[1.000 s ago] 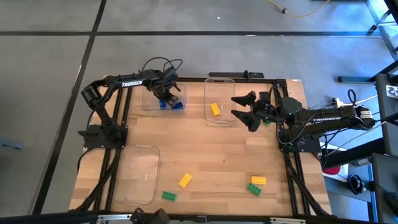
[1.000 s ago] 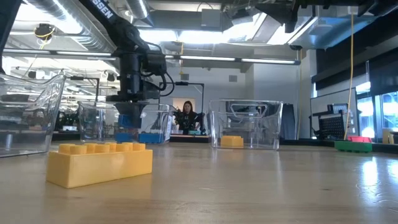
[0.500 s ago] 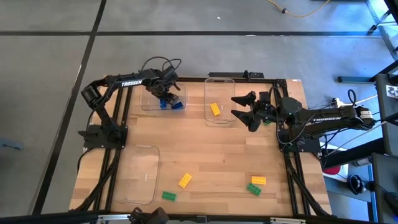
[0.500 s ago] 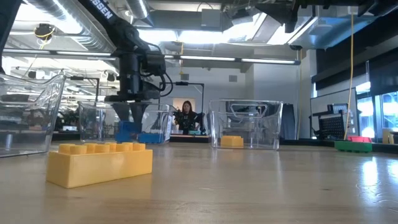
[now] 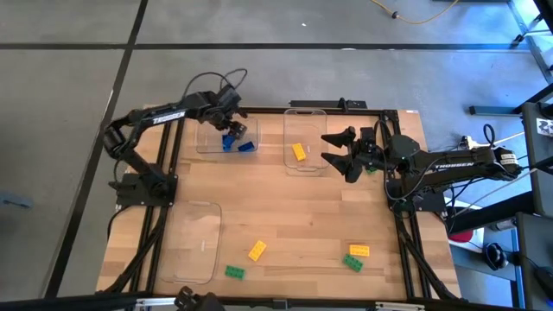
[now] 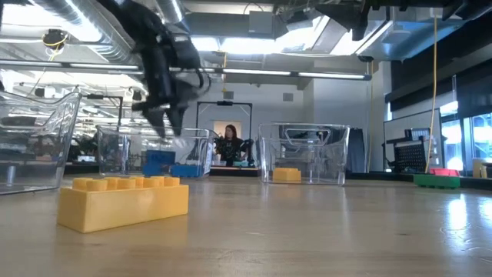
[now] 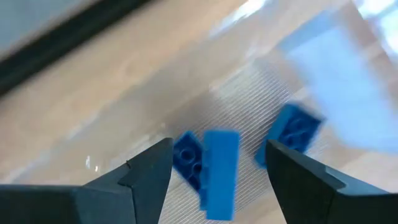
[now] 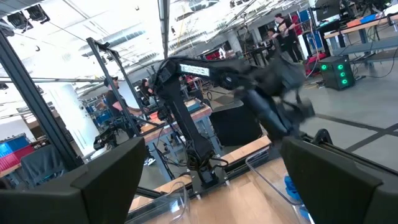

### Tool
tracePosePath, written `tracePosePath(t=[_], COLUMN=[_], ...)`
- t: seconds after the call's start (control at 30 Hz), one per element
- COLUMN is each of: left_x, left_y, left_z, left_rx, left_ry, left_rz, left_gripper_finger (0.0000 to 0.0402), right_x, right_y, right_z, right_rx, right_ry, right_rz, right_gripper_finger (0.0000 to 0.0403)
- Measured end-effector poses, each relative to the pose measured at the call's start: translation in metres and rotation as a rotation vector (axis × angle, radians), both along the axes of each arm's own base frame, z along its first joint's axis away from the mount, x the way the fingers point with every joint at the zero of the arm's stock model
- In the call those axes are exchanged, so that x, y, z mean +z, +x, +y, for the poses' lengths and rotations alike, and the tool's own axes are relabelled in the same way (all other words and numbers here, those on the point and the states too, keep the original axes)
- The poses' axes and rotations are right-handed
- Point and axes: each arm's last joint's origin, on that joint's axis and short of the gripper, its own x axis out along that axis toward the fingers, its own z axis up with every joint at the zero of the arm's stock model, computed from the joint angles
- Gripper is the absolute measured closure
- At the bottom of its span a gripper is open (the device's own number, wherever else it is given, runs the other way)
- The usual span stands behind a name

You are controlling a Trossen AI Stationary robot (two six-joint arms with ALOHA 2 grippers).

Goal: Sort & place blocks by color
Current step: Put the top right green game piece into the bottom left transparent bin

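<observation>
Trouble is waiting: our open left tool (image 5: 227,130) is hanging above the blue blocks (image 7: 219,168) in their tray (image 5: 206,144), so we are risking bumping its wall; our right tool (image 5: 339,155) is open too.

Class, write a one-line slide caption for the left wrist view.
Open left gripper above three blue blocks lying in a clear tray.

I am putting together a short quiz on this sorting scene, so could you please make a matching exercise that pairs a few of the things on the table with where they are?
Things:
1. blue blocks
2. yellow block in a tray
3. left gripper
4. right gripper

Places or states:
A. open, beside the middle far tray
B. lying in the far left tray
C. open, above the far left tray
D. alone in the middle far tray

Pairs: 1-B, 2-D, 3-C, 4-A
</observation>
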Motion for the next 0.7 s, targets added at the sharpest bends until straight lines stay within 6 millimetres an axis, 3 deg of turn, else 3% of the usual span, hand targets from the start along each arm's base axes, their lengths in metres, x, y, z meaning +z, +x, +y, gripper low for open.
tracePosePath(t=[0.2,0.4,0.53,0.7], left_x=[0.06,0.118,0.143,0.158], left_y=[-0.009,-0.01,-0.004,0.008], left_z=[-0.02,-0.064,-0.102,-0.142], left_rx=[-0.068,-0.238,-0.397,-0.58], left_ry=[0.149,0.299,0.357,0.43], left_rz=[-0.304,-0.64,-0.805,-0.932], left_gripper_finger=[0.0156,0.0156,0.0156,0.0156], right_x=[0.0,0.0,0.0,0.0], right_y=[0.0,0.0,0.0,0.0], right_z=[0.0,0.0,0.0,0.0], right_rx=[0.0,0.0,0.0,0.0], right_ry=[0.0,0.0,0.0,0.0], right_rz=[0.0,0.0,0.0,0.0], right_gripper_finger=[0.0025,0.0025,0.0025,0.0025])
